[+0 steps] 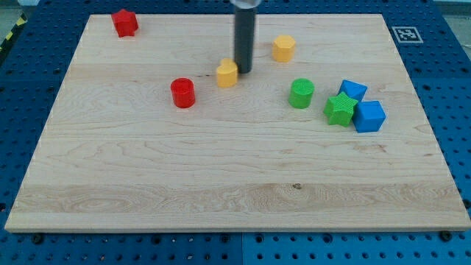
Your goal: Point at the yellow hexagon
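The yellow hexagon is seen on the far part of the wooden desk, right of centre, standing flat; no long axis can be made out. My tip is set down left of it, apart, just beside a second yellow block. No pincer is fitted, so no open or closed state can be told.

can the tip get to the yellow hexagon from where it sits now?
Probably yes. My tip sits just right of the other yellow block; the yellow hexagon lies up and to the view's right, with bare board between them.
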